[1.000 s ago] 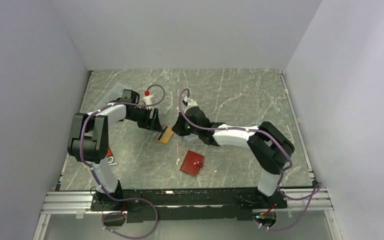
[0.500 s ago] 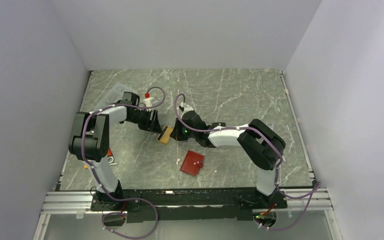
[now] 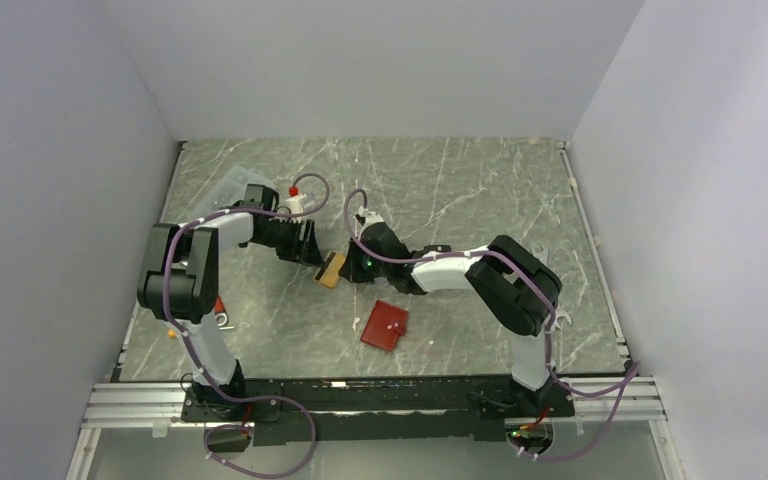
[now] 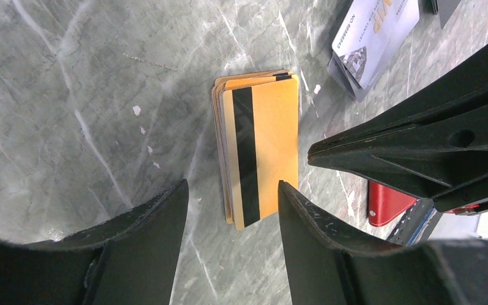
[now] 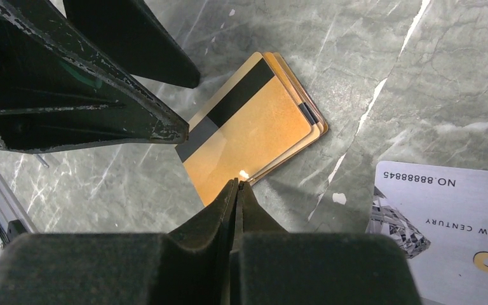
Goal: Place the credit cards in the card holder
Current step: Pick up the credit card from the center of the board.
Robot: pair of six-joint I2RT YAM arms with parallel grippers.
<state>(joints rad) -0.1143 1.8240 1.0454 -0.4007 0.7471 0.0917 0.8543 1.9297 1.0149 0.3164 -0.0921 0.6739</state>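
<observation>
On my grey marbled counter (image 3: 460,190), a small white bottle with a red cap (image 3: 293,190) stands toward the far left, just beside a clear plastic container (image 3: 235,184). A small metal piece (image 3: 221,320) lies near the counter's left edge.

Perhaps five cards (image 4: 259,155), one holder (image 3: 385,326)

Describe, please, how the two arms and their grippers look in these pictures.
Both arms are black with white link sections, and purple cables loop along them. The left gripper and right gripper have matte black, tapered wedge-shaped fingers with scuffed edges. A green light glows on the right arm's wrist.
</observation>
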